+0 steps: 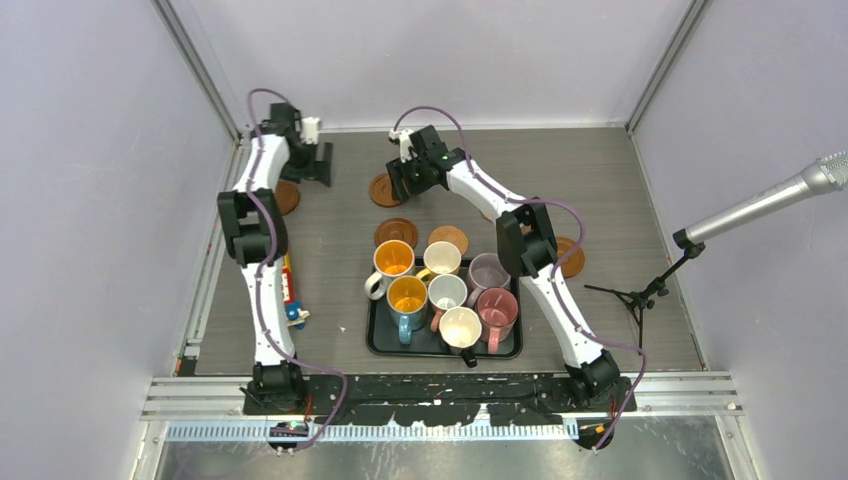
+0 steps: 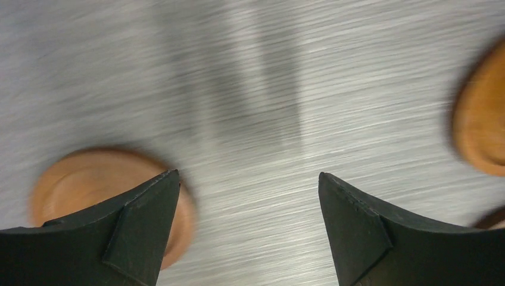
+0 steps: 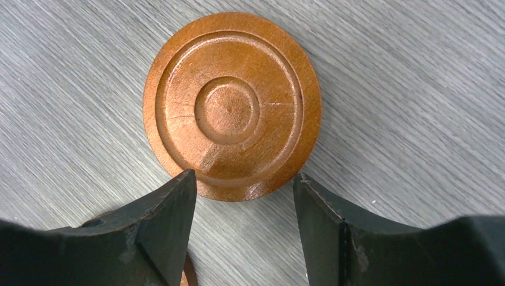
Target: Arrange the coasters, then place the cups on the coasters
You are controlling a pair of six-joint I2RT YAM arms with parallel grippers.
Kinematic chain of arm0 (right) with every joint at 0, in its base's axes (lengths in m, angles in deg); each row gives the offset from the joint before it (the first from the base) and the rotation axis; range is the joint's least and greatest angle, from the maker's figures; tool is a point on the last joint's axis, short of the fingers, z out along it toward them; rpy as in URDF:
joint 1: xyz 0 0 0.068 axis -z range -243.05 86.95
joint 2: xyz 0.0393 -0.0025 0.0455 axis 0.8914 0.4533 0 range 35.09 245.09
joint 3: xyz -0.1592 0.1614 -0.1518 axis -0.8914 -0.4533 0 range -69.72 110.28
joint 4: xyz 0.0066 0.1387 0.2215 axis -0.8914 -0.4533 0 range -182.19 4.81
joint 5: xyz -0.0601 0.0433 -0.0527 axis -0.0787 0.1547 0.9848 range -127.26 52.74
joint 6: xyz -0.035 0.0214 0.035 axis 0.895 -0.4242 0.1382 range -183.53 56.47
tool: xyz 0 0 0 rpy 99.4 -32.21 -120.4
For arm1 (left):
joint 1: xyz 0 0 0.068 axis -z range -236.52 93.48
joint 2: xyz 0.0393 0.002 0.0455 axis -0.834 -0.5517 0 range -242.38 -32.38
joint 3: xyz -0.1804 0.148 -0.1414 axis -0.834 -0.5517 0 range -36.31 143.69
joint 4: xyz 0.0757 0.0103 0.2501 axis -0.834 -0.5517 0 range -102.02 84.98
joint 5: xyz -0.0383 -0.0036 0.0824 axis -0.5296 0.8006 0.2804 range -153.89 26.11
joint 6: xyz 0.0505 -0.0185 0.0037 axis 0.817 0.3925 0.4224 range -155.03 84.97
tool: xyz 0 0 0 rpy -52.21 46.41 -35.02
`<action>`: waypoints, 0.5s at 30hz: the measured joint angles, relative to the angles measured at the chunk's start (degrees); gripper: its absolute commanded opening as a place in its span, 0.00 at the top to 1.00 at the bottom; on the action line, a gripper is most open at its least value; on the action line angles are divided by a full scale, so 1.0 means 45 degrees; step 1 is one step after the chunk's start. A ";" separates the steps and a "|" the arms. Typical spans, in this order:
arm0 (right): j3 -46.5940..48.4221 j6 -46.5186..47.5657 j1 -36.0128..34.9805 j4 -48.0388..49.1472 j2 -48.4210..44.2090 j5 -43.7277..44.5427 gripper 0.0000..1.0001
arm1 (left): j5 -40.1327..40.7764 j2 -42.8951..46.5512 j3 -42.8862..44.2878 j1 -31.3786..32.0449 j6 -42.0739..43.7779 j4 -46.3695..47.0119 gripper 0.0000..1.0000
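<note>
Several brown coasters lie on the grey table: one (image 1: pixel 384 190) by my right gripper (image 1: pixel 414 176), one (image 1: pixel 288 197) partly under my left arm, two (image 1: pixel 396 232) (image 1: pixel 448 238) behind the tray, one (image 1: pixel 572 257) at the right. In the right wrist view a ringed coaster (image 3: pixel 232 104) lies flat just beyond the open gripper (image 3: pixel 244 179). The left wrist view is blurred. In it the gripper (image 2: pixel 247 190) is open and empty over bare table, with one coaster (image 2: pixel 89 185) behind its left finger and another coaster (image 2: pixel 482 113) at the right edge. Several cups (image 1: pixel 393 260) stand together on the tray.
The black tray (image 1: pixel 385 345) sits at the near middle. A red, yellow and blue toy (image 1: pixel 290 290) lies beside the left arm. A microphone (image 1: pixel 770 200) on a stand reaches in from the right. Walls enclose the table on three sides.
</note>
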 measured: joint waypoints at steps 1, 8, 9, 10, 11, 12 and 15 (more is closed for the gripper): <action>0.0024 0.0000 0.0034 0.0005 0.0000 -0.0039 0.33 | -0.0170 0.0000 0.0092 0.0486 -0.0005 0.0005 0.10; -0.1001 -0.0019 0.0466 -0.0005 -0.0811 -0.0403 0.30 | -0.0806 -0.0335 0.1200 0.3128 -0.0058 0.0024 0.10; -0.1404 -0.0024 0.0622 -0.0024 -0.1161 -0.0457 0.29 | -0.0811 -0.0486 0.1540 0.3390 -0.0073 0.0053 0.10; -0.1719 -0.0024 0.0777 -0.0034 -0.1477 -0.0486 0.29 | -0.0806 -0.0583 0.1710 0.3531 -0.0083 0.0092 0.10; -0.2035 -0.0019 0.0947 -0.0039 -0.1797 -0.0510 0.29 | -0.0806 -0.0690 0.1880 0.3672 -0.0097 0.0136 0.10; -0.2317 -0.0015 0.1117 -0.0024 -0.2108 -0.0534 0.29 | -0.0787 -0.0792 0.1982 0.3764 -0.0112 0.0165 0.10; -0.3152 -0.0010 0.1763 -0.0005 -0.3065 -0.0568 0.27 | -0.0520 -0.1103 0.2030 0.3939 -0.0126 0.0267 0.11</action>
